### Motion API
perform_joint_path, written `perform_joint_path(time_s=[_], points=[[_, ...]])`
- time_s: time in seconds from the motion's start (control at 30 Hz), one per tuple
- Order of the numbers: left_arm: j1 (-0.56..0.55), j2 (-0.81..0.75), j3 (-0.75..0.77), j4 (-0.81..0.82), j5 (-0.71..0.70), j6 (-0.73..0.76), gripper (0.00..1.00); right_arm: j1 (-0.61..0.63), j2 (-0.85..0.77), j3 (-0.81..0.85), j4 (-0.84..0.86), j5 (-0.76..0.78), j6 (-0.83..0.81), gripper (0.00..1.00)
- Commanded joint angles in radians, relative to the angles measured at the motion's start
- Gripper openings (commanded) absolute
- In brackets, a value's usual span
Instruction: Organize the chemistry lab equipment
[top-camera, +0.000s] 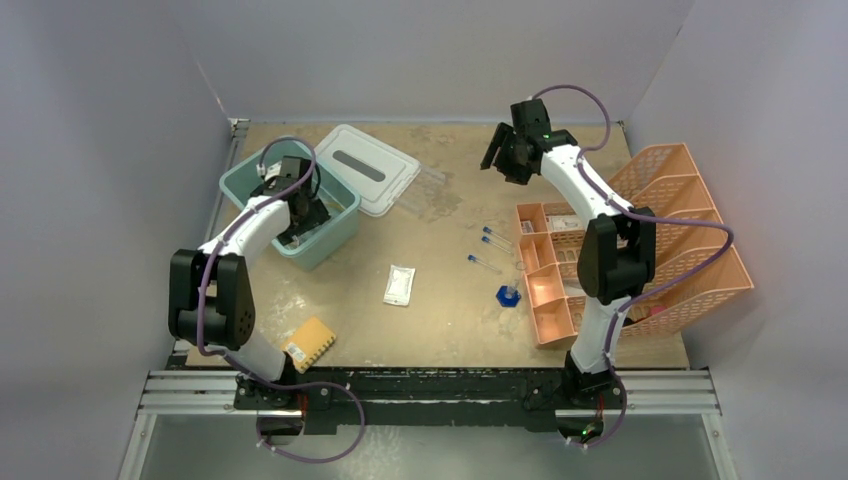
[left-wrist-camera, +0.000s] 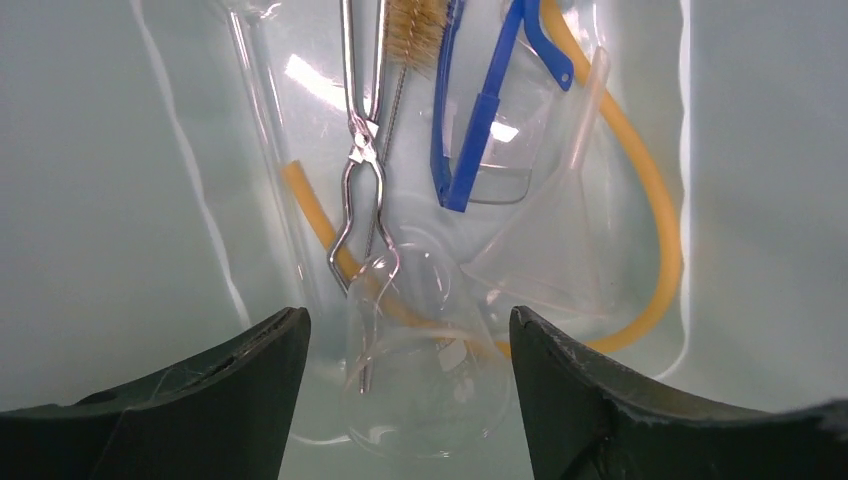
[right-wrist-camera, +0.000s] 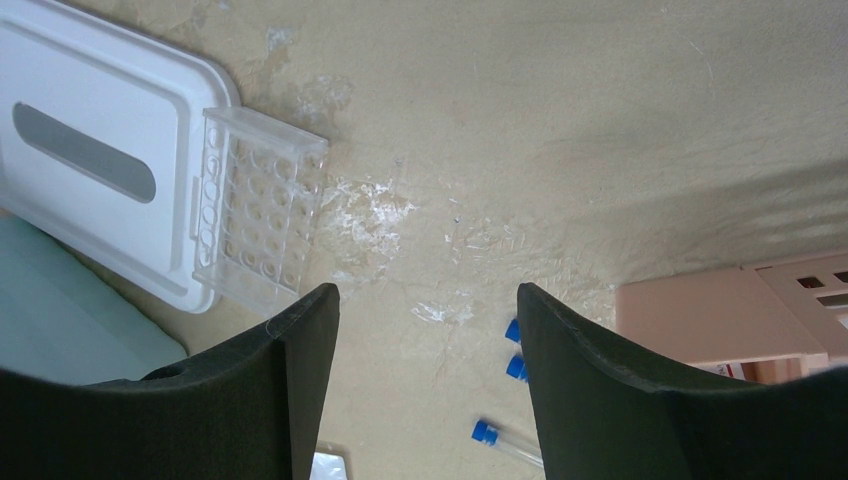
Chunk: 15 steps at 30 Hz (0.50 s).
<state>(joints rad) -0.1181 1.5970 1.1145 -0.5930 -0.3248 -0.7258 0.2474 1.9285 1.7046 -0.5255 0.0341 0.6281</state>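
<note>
My left gripper is open, reaching down into the teal bin, its jaws either side of a clear glass flask without touching it. Beyond the flask lie metal tongs, a bristle brush, blue-rimmed safety glasses, tan rubber tubing and a clear funnel. My right gripper is open and empty, raised over the table's back. Below it are the clear tube rack and blue-capped test tubes. The tubes lie left of the organiser. A white packet lies mid-table.
A white bin lid lies beside the teal bin, with the rack against its right edge. A peach compartment organiser and a peach basket stand at the right. A small blue piece lies near the organiser. A yellow-orange notebook sits at the front left.
</note>
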Motion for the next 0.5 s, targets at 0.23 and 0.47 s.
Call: perform_joint_path(time_s=[0.23, 0.47], points=[[0.008, -0.120, 0.159, -0.089, -0.067, -0.013, 0.78, -0.003, -0.087, -0.046, 0.045, -0.004, 0.007, 0.68], [0.009, -0.183, 0.225, -0.071, 0.052, 0.051, 0.75, -0.003, -0.126, -0.082, 0.092, -0.004, -0.016, 0.69]])
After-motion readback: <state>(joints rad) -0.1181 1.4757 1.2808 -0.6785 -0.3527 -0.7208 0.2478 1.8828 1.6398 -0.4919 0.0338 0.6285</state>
